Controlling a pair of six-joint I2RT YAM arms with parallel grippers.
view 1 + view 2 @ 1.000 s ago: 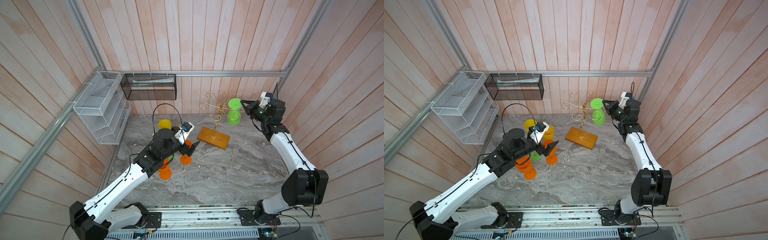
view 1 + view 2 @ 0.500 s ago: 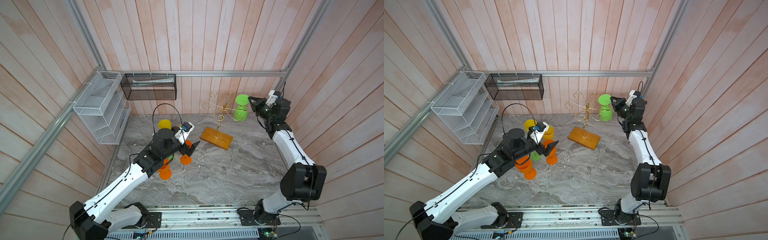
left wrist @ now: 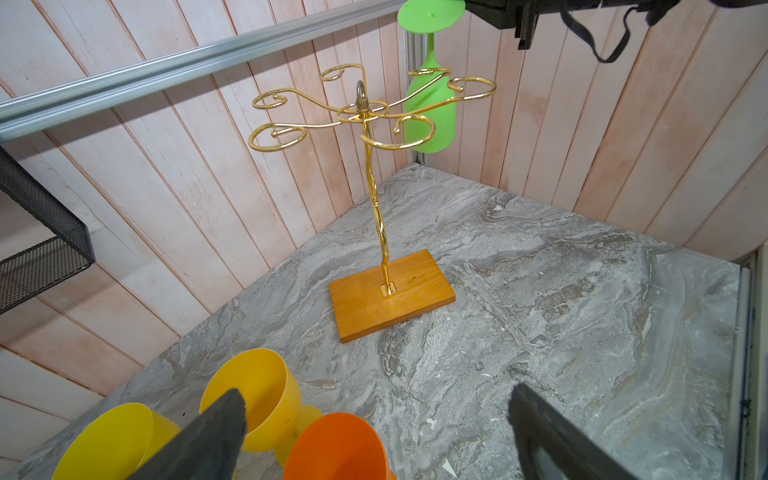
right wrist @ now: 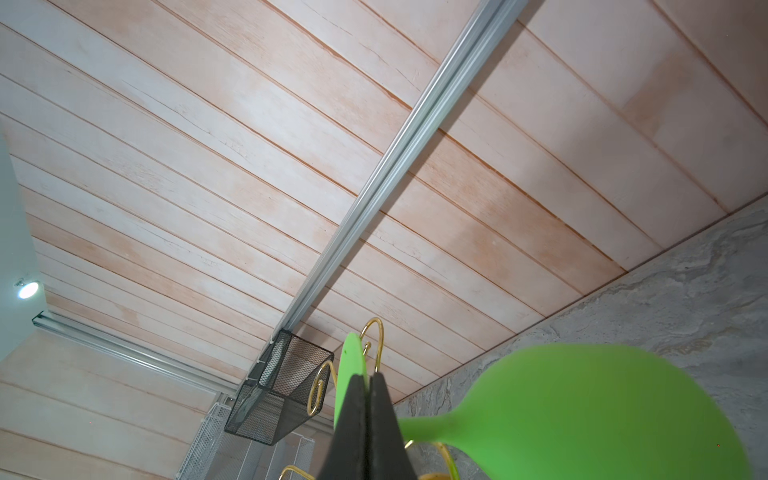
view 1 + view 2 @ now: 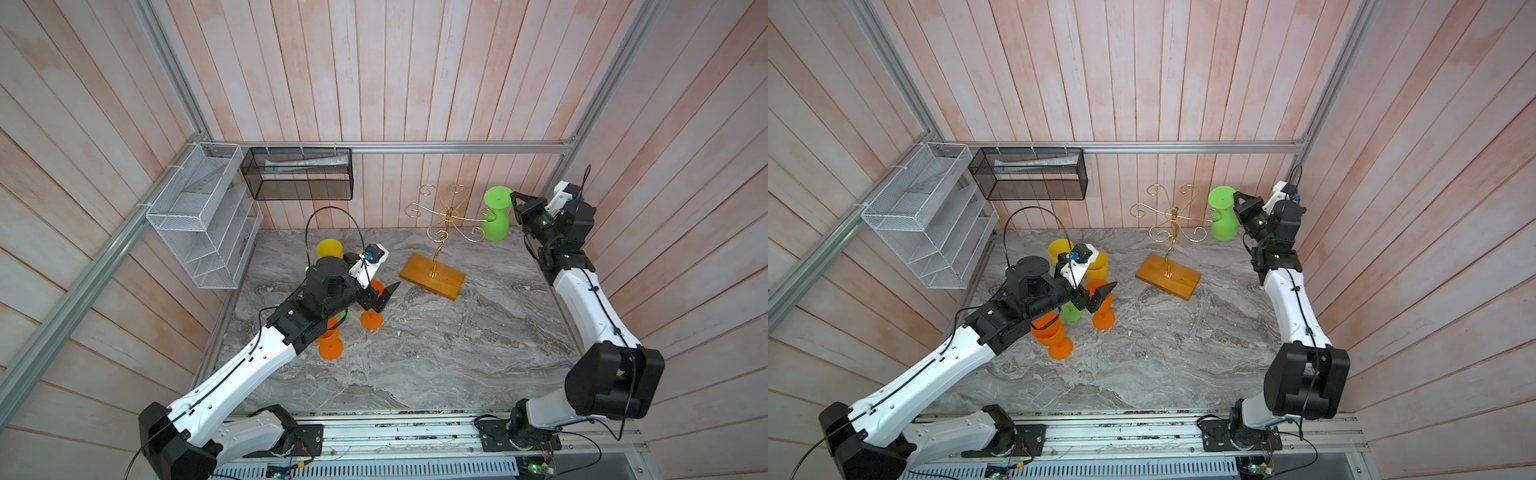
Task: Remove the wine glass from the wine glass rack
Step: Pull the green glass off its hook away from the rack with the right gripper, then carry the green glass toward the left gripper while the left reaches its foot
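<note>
My right jaws pinch the foot of the upside-down green plastic wine glass [image 5: 495, 224]. It hangs near the far right corner of the grey marbled desk [image 5: 457, 353], its stem at one curl of the thin gold wire rack on a wooden base [image 5: 444, 280]. My left jaws are spread wide above the orange plastic goblets [image 5: 371, 321] towards the left edge.

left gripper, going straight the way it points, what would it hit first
The left gripper would likely meet the gold wire rack first, or run on past it; depth is unclear.
</note>
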